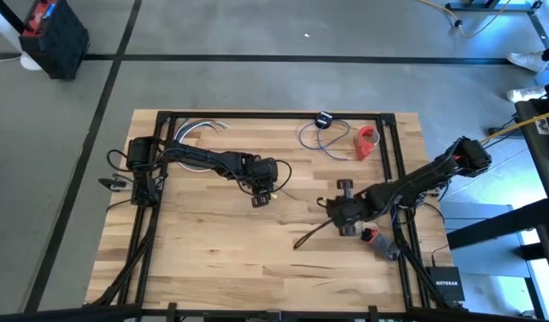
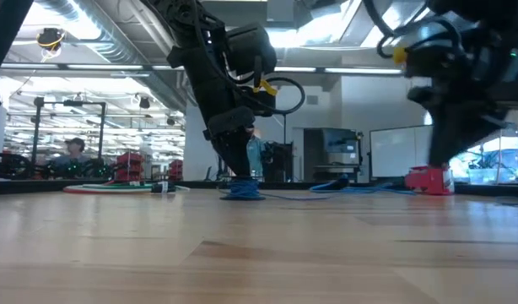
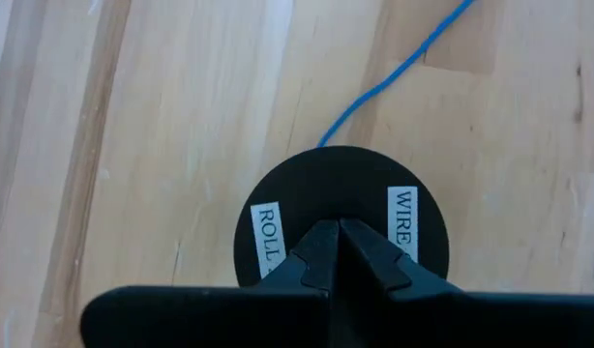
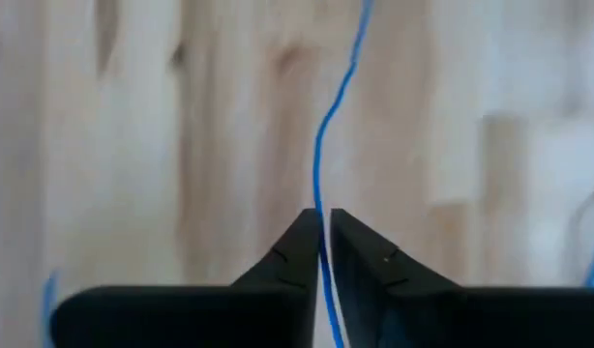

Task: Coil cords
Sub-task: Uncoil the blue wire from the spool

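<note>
The right gripper [image 4: 324,220], low centre of its wrist view, had its fingers nearly together around the thin blue cord [image 4: 328,116], which could have slid free if they parted further. The left gripper [image 3: 338,232] was pressed shut over a round black spool [image 3: 341,184] with white labels; pulling might have tipped it. Farther up the grained wooden table [image 1: 212,241], loose loops of cord lay near a red object [image 1: 367,140].

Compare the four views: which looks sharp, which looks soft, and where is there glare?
Left wrist view: sharp, the spool's labels readable. Right wrist view: soft, the blue cord and wood smeared. Low view: bright ceiling lights, dark arms. High view: evenly lit table.
</note>
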Available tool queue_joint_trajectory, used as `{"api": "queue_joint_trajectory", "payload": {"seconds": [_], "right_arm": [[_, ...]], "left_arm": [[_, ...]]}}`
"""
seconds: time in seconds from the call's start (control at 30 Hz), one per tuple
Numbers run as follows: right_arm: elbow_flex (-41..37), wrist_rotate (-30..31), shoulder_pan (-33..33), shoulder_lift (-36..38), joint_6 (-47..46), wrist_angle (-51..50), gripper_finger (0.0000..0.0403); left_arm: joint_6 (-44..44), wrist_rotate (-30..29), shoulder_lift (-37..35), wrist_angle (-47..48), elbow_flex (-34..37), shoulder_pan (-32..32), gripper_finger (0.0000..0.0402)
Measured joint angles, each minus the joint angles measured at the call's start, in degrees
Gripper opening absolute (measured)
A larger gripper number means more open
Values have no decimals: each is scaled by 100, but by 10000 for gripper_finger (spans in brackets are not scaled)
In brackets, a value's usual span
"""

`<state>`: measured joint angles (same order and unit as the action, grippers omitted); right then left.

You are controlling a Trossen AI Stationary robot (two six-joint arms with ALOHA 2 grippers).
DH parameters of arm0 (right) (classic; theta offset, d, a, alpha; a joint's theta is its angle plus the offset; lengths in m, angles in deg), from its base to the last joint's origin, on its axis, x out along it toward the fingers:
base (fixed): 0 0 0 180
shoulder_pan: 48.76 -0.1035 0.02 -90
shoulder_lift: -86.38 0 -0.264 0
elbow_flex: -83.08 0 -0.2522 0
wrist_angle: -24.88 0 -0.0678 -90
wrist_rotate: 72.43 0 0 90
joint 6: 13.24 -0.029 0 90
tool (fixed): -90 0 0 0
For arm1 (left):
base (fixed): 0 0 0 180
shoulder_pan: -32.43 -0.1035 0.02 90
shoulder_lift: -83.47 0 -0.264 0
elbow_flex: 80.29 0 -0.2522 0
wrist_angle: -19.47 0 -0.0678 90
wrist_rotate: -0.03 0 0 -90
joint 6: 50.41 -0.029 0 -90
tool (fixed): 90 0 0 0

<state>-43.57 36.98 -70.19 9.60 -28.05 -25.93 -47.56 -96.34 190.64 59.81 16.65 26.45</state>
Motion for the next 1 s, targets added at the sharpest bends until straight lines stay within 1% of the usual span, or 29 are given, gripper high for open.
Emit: {"api": "queue_joint_trajectory", "payload": {"seconds": [0.1, 0.27, 0.4, 0.5, 0.63, 0.7, 0.77, 0.9, 1.0], "right_arm": [[0, 409, 40, 0, 209, 380, 60], [1, 460, 59, 0, 849, 1000, 129], [2, 602, 218, 0, 1637, 2071, 178], [4, 648, 418, 0, 2384, 2962, 198], [4, 587, 643, -2, 2580, 3742, 206], [11, 307, 807, -84, 2582, 4007, 205], [13, 4, 1024, -187, 2578, 4004, 203], [13, -394, 1594, -571, 2456, 3862, 198], [9, -937, 2011, -973, 2364, 3865, 193]], "left_arm": [[4, 0, 0, -9, 0, -1, 4], [10, 0, 0, -5, 0, 1, 4], [16, 1, 0, -10, 0, -1, 4], [18, 0, 0, -13, 0, -2, 4], [18, 0, 0, -14, 0, -3, 4], [17, 1, 0, -13, 0, -3, 4], [16, 0, 0, -16, 0, -3, 4], [16, 0, 0, -21, 0, -3, 4], [18, 0, 0, -25, 0, -3, 4]]}}
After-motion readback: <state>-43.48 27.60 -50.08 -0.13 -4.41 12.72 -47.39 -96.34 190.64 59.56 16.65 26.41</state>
